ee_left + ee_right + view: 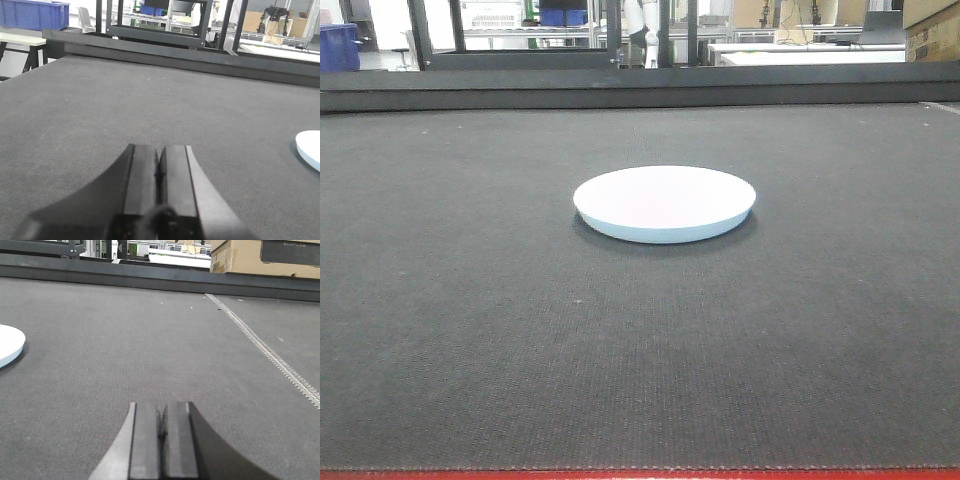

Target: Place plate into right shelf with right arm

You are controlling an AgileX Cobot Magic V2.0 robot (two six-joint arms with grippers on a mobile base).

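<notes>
Lying flat on the dark mat (470, 330), the plate (7, 345) sits ahead and left of the right gripper (161, 415), well apart, whose jaws are pressed together on nothing. The left gripper (159, 160), likewise closed and empty, has the plate off to its right.

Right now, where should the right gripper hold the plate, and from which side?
Probably its right-hand rim, approached low from the right. The plate lies flat on the mat, and its underside slopes up to an overhanging rim, so one finger might slip beneath. The right gripper, shut, must open first.
</notes>
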